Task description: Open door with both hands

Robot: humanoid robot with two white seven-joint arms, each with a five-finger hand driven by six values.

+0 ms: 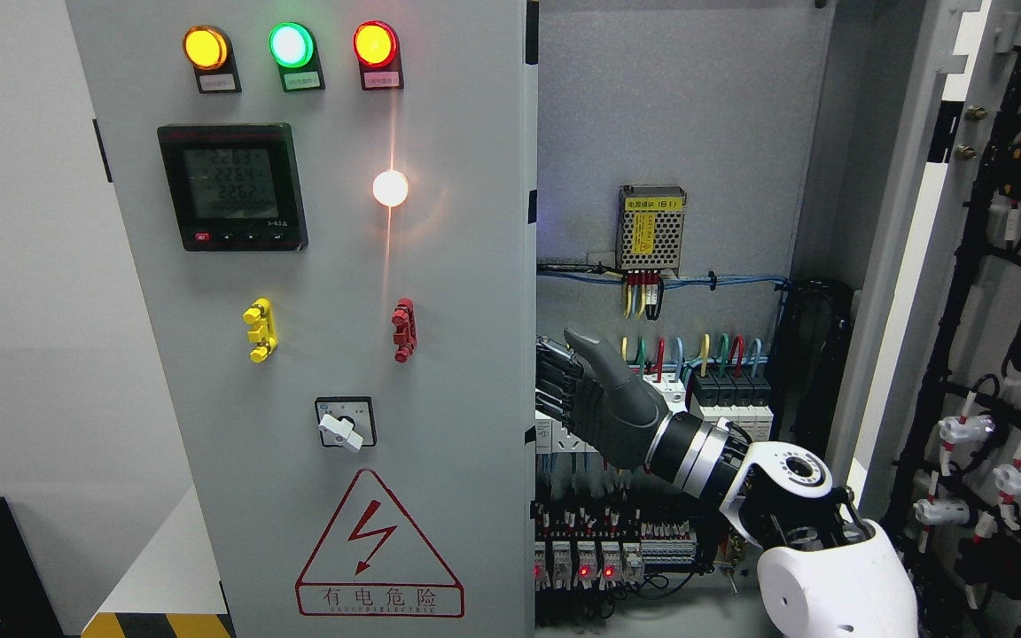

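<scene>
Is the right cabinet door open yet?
Open. The right door is swung wide, exposing the wiring inside; the left door looks shut, with the right hand at its edge.

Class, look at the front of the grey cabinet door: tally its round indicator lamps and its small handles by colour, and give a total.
Yellow lamp: 1
Green lamp: 1
Red lamp: 1
White-glowing lamp: 1
Yellow handle: 1
Red handle: 1
Total: 6

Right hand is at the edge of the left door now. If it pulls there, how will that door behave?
The left door will probably swing stiffly as one rigid sheet-metal panel. It likely feels heavy, carrying a meter, lamps and a switch. The right hand has its fingers at the painted edge, which may be slippery.
</scene>
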